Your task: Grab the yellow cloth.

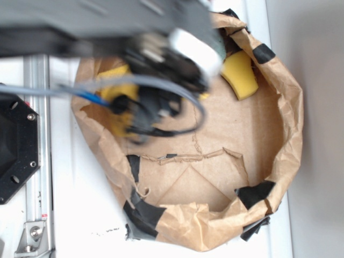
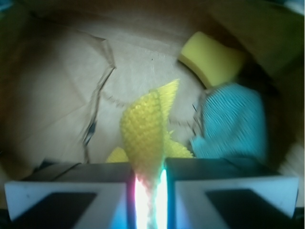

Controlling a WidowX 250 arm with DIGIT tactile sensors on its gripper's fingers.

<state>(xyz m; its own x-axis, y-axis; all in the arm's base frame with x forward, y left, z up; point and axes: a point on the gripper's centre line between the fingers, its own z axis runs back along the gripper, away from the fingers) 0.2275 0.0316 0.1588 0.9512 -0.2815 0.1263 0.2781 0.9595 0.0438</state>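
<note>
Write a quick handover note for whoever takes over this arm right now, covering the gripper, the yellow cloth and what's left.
Gripper: shut on the yellow cloth, which is pinched between the fingers and hangs in a fold.
Nearby in the paper-lined bin: yellow sponge and teal cloth, both apart from the gripper.
Done: the grab looks made.
Left: confirm the hold is secure; the exterior view is blurred, so lift height is unclear.

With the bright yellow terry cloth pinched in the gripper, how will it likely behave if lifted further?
The bright yellow terry cloth will probably hang limp: in the wrist view it folds and trails down from the gripper, which is shut on it. Its nubbly weave likely resists slipping. It looks light, so the trailing folds may drag near the thick yellow sponge and teal cloth.
</note>
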